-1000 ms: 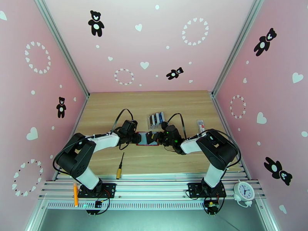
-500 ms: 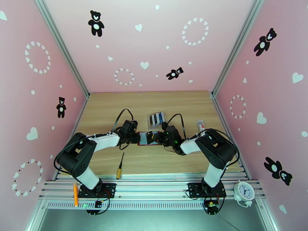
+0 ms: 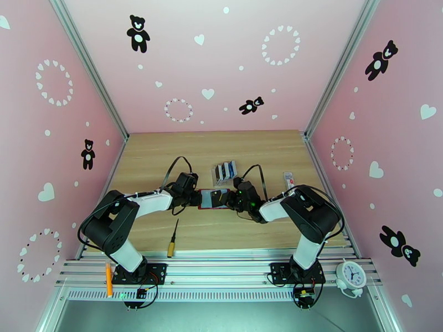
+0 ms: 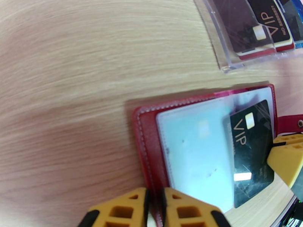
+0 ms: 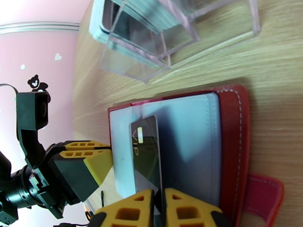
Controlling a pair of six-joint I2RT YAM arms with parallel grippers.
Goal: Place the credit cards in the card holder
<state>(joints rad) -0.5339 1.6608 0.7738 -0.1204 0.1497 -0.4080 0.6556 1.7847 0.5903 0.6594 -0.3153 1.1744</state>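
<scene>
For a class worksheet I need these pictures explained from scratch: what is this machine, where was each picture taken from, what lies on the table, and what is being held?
Two robot arms are bolted at the near edge of a table; each ends in a two-finger gripper. One picture looks down from above; the other two come from cameras on the wrists. The left gripper clamps the edge of an open red card holder lying on the table. The right gripper has a black card between its fingers, over the holder's pale inner panel. Beyond it stands a clear rack holding more cards. A screwdriver lies nearer the bases.
</scene>
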